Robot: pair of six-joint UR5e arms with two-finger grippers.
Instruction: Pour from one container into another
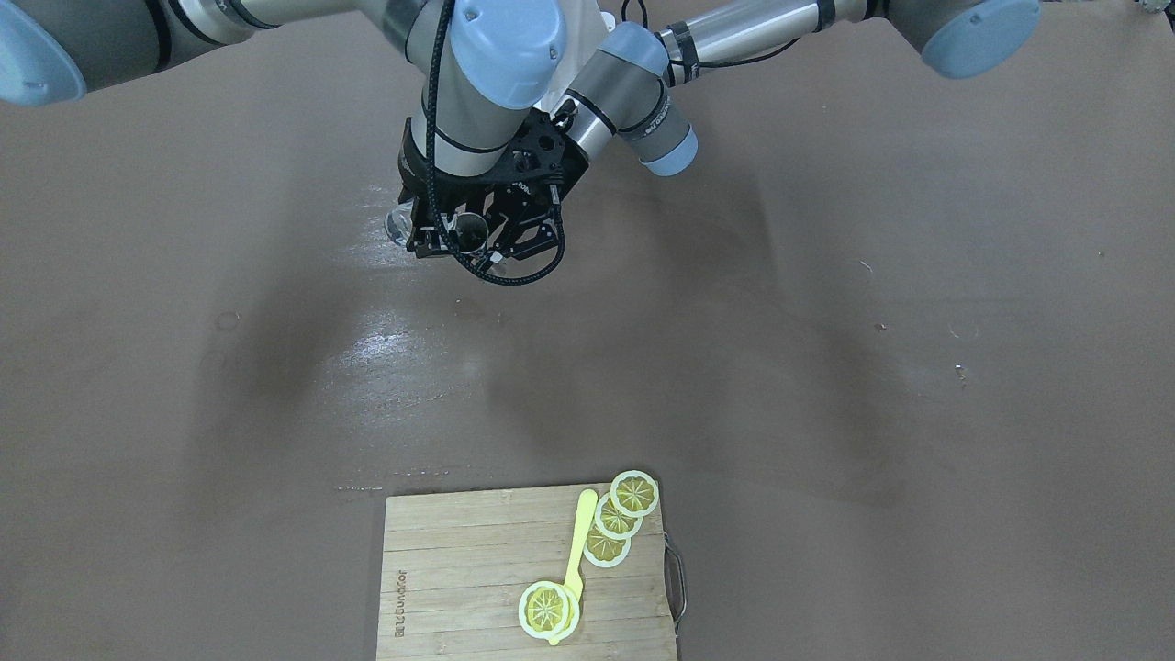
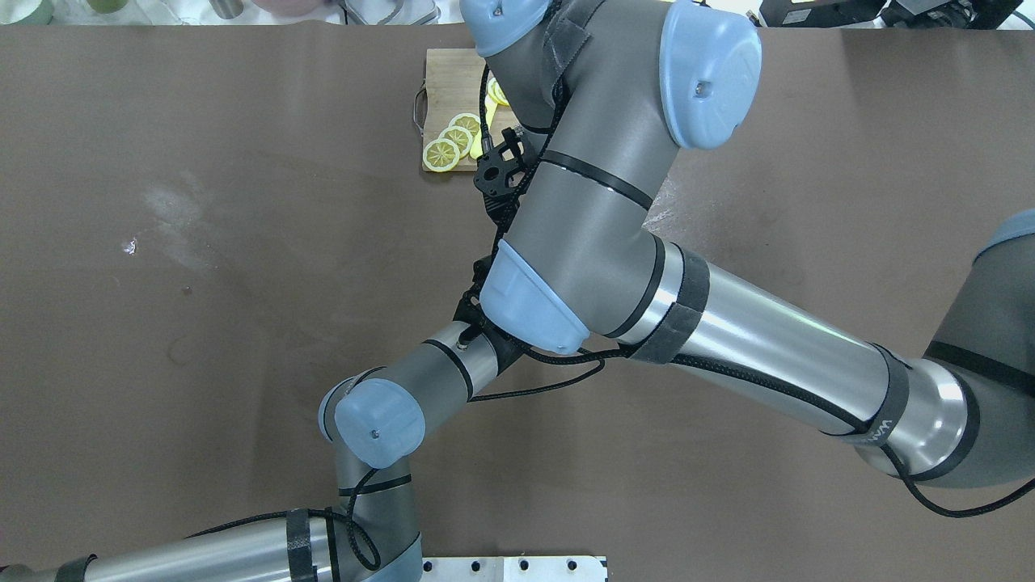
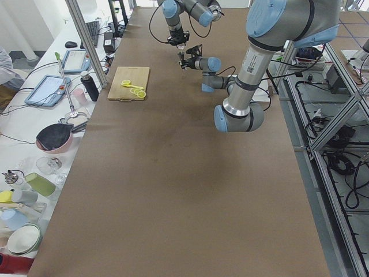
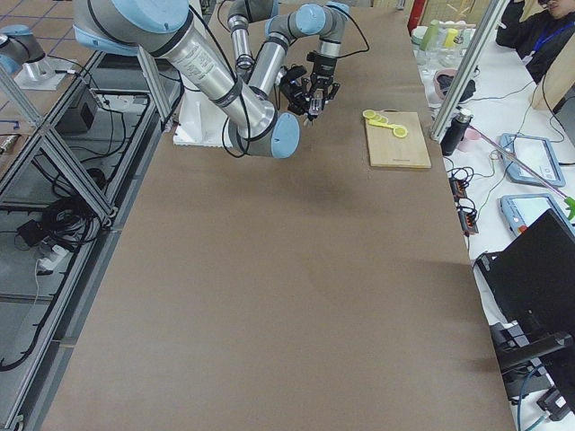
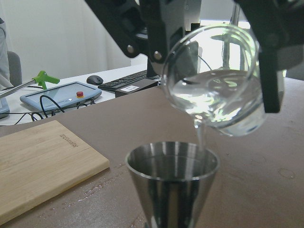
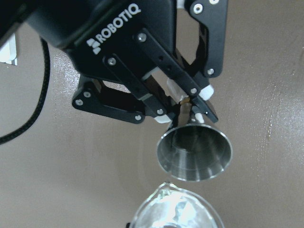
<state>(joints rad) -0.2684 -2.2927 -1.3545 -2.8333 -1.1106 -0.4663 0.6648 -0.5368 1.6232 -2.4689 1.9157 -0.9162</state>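
Note:
The clear glass [image 5: 216, 85] hangs tilted over the metal jigger [image 5: 172, 166], and a thin stream of water [image 5: 202, 135] runs from its lip into the jigger's upper cone. My right gripper [image 5: 216, 61] is shut on the glass, one black finger on each side. In the right wrist view my left gripper [image 6: 187, 107] is shut on the narrow waist of the jigger [image 6: 194, 154], with the glass rim [image 6: 173, 213] just below it. From the front, both grippers meet above the table, jigger [image 1: 471, 232] beside glass [image 1: 399, 225].
A wooden cutting board [image 1: 459, 569] lies at the operators' edge of the table, carrying lemon slices [image 1: 633, 493] and a yellow spoon [image 1: 578, 551]. A wet sheen [image 1: 386, 344] marks the brown tabletop below the grippers. Tablets and bottles stand on the side bench.

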